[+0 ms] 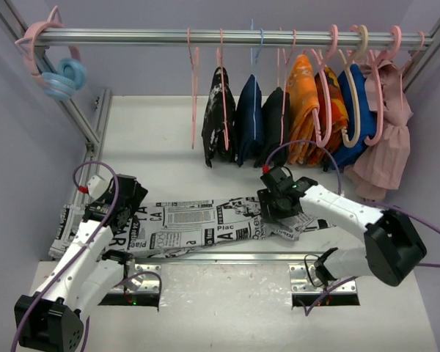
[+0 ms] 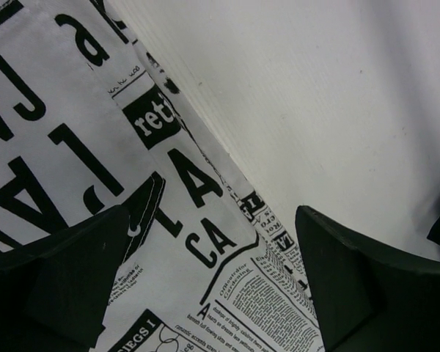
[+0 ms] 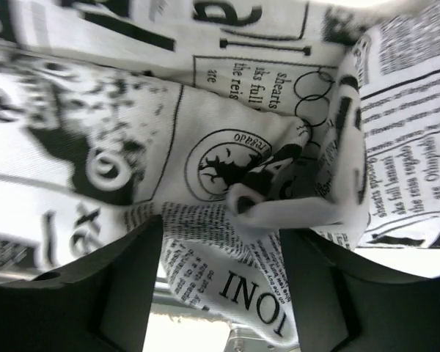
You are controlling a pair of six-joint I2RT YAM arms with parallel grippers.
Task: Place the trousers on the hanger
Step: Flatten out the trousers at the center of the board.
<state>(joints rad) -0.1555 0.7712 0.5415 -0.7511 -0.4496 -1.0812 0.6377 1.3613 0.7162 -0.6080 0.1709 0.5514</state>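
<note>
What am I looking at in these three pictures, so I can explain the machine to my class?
Two robot arms are bolted to a table. One picture looks down from above; the other two come from cameras on each wrist, so the dark shapes are that arm's own fingers. Newspaper-print trousers lie on the table. The left gripper is open above their edge. The right gripper has a bunched fold between its fingers; whether it pinches is unclear. Behind, clothes and an empty thin pink hanger hang from a rail.
</note>
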